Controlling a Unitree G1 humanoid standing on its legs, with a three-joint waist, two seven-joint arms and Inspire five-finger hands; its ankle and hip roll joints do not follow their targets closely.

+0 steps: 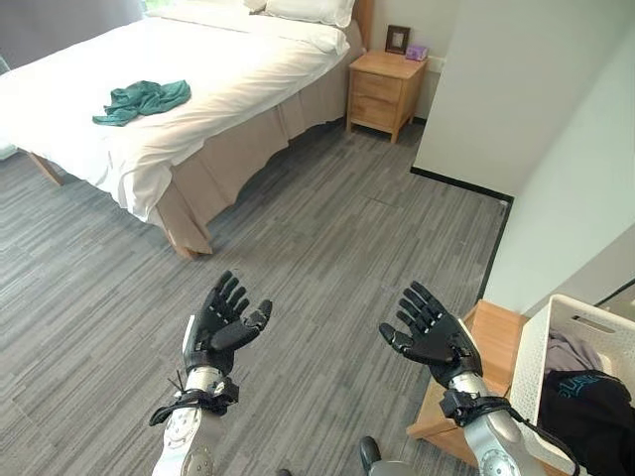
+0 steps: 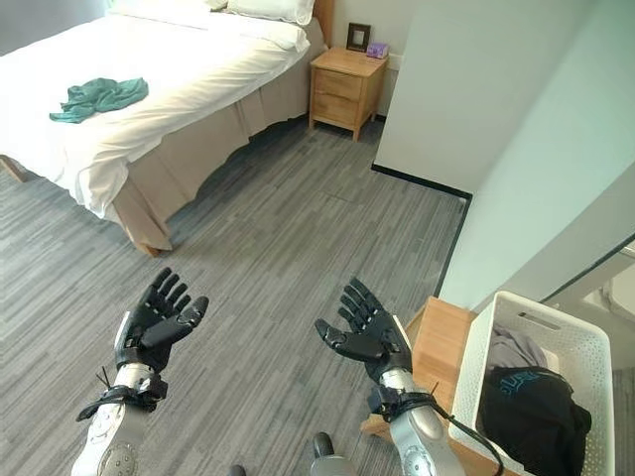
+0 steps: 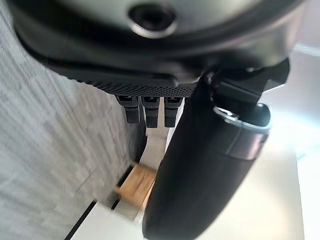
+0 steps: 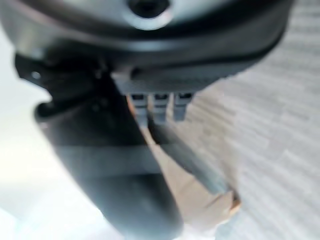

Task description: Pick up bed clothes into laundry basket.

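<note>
A crumpled green garment [image 1: 143, 100] lies on the white bed [image 1: 228, 69] at the far left, well away from both hands. The white laundry basket [image 1: 541, 347] stands at the lower right on a low wooden stand [image 1: 491, 342], with dark and grey clothes [image 2: 526, 407] inside. My left hand [image 1: 220, 322] is held palm inward over the grey floor, fingers spread and holding nothing. My right hand [image 1: 429, 332] is also palm inward and open, just left of the wooden stand.
A wooden nightstand [image 1: 382, 89] with a picture frame [image 1: 398, 39] and a small purple thing [image 1: 417, 52] stands right of the bed. A white wall corner [image 1: 496, 109] juts in at the right. Grey plank floor [image 1: 327, 228] lies between me and the bed.
</note>
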